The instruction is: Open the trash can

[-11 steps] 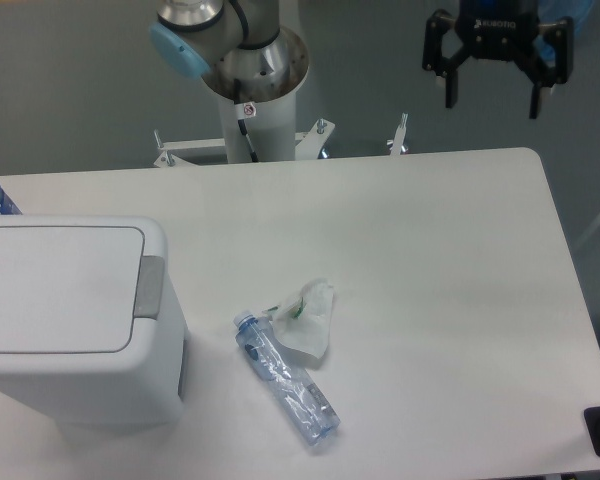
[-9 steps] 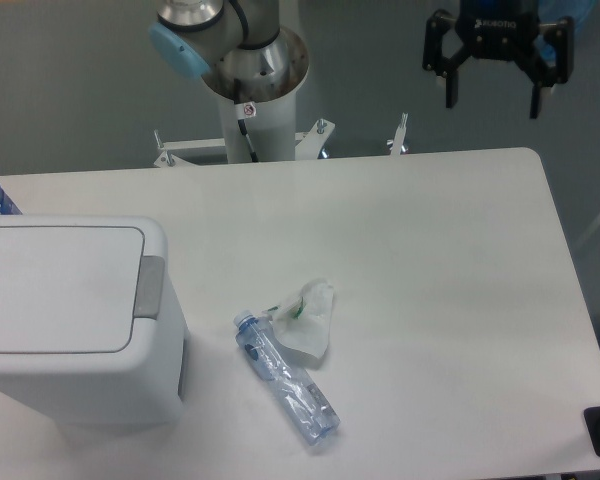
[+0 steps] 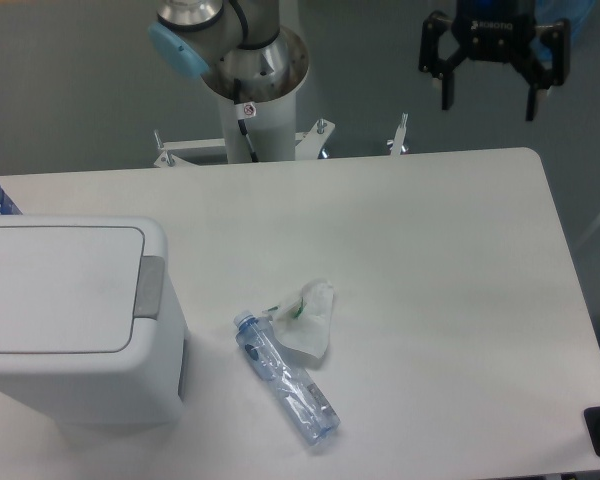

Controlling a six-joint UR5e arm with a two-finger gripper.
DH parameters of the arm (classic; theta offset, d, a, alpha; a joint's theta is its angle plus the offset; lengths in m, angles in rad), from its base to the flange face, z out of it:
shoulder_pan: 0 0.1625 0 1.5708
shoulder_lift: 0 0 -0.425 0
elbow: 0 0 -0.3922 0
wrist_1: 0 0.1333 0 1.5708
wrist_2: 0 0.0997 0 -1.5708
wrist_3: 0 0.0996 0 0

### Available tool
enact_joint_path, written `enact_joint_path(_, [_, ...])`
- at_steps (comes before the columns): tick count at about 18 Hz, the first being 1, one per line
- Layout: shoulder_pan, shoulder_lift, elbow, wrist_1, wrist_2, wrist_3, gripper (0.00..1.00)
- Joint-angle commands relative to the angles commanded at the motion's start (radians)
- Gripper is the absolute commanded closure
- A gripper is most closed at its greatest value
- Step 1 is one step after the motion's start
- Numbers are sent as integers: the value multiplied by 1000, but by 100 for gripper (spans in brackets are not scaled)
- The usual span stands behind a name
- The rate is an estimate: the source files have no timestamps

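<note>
White matte surface (image 3: 430, 250) w/ rounded corners, grey floor behind. Clear crushed plastic bottle (image 3: 286, 378) lies diagonally near centre-front, a crumpled clear wrapper (image 3: 307, 318) touching its upper end; both just right of the trash can (image 3: 65, 315), nothing on its lid. Trash can sits at front-left: white boxy plastic, rounded corners, flat rectangular lid shut, grey push tab facing right; long axis runs approx. left-right. Gripper (image 3: 487, 100) hangs beyond far-right edge, black fingers apart, holding nothing, well apart from the can.
</note>
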Motion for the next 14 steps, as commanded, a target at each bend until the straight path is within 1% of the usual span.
enact_joint_path(3, [-49,-5,2,6,0,-114,0])
enact_joint_path(6, [-107,-14,-11,99,0,-314,0])
enact_joint_path(8, [-162,-35,-15,168,3,-445,0])
enact_joint_path(10, [-195,-51,-17,210,3,-531,0])
enact_joint_path(14, [-268,-64,-17,215,-2,-588,0])
